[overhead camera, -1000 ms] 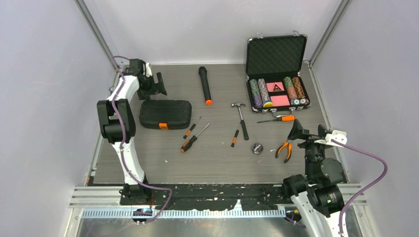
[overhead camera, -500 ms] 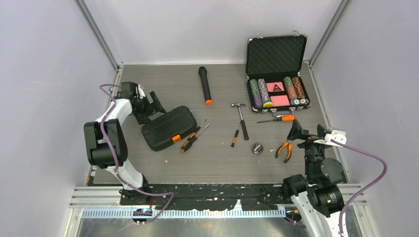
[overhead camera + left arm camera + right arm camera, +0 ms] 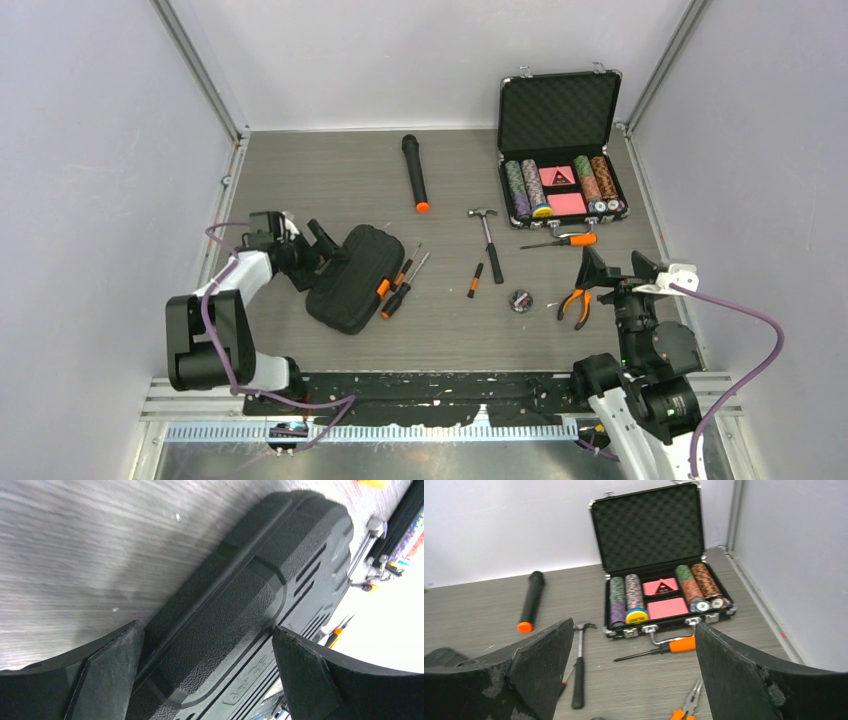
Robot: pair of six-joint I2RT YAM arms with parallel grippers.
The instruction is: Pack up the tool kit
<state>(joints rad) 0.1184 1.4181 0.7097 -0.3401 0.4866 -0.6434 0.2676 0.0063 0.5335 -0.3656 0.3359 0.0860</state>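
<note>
At the left of the grey wood-grain table (image 3: 300, 180), the left gripper (image 3: 325, 248) had its jaws spread as wide as they go, with the near-left end of the tool kit, a flat black ribbed plastic clamshell case (image 3: 352, 268), lying between them. In the left wrist view the left gripper (image 3: 206, 631) straddled that textured tool kit (image 3: 240, 595). Its fingers (image 3: 112, 665) sat just beside the shell, though whether they pressed on it could not be told. The case lay closed and flat, its long axis slanting from near-left to far-right. Its orange latch (image 3: 383, 288) faced right, away from those jaws and toward two orange-and-black screwdrivers (image 3: 405, 275) touching or just beside that edge. Further right lay a stubby screwdriver (image 3: 476, 280), a steel-headed hammer (image 3: 488, 243), a small round metal piece (image 3: 520, 300), orange-handled pliers (image 3: 574, 302) and a long orange-handled screwdriver (image 3: 560, 241). The right gripper (image 3: 617, 267) hovered beside the pliers, released and holding nothing. In its own view the right gripper (image 3: 634, 627) looked out over the hammer (image 3: 580, 667) and the open foam-lined chip case (image 3: 659, 570). Packing had probably not begun: the left arm was nearer the case, but the latch side was the far one.
</note>
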